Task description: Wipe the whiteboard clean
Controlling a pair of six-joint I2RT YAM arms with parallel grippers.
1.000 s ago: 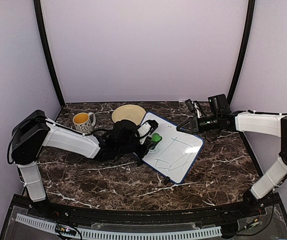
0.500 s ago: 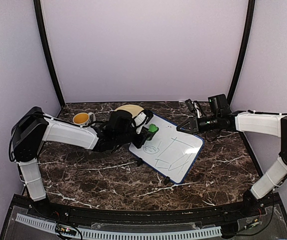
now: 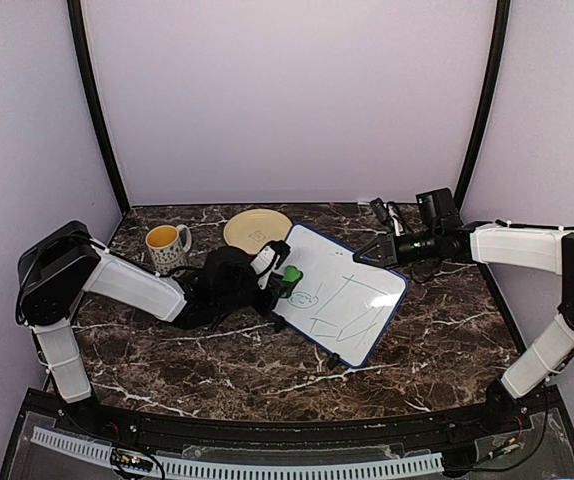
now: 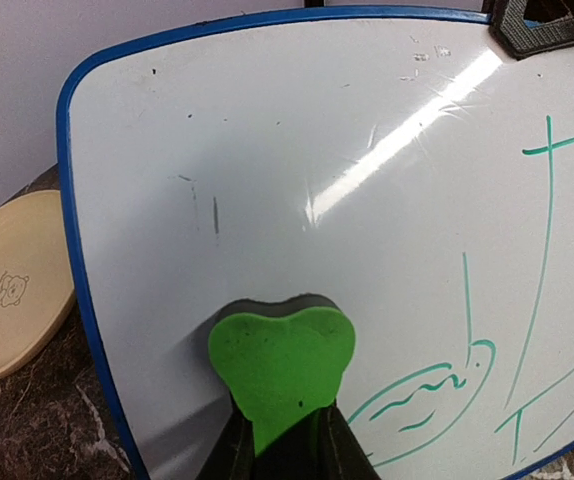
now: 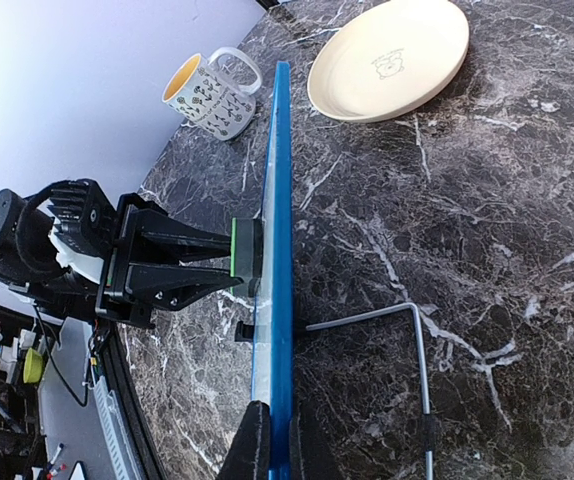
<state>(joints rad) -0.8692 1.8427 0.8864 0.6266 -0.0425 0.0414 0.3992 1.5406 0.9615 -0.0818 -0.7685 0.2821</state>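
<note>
The whiteboard (image 3: 352, 285) with a blue frame stands tilted on the marble table, with green line sketches on its lower and right part. My left gripper (image 3: 285, 276) is shut on a green eraser (image 3: 290, 273), which presses on the board's left part, just left of an oval sketch. In the left wrist view the eraser (image 4: 282, 350) sits between my fingers (image 4: 229, 450) on the whiteboard (image 4: 317, 150). My right gripper (image 3: 369, 252) is shut on the board's far right edge. In the right wrist view it (image 5: 275, 435) pinches the blue frame (image 5: 281, 200) edge-on.
A yellow plate (image 3: 257, 229) and a patterned mug (image 3: 168, 244) stand at the back left, close behind my left arm. A bent wire leg (image 5: 412, 325) sticks out behind the board. Dark marble table (image 3: 267, 360) lies in front.
My left gripper moved the eraser up toward the board's top-left, then back down and left. The right gripper and the board have stayed put.
</note>
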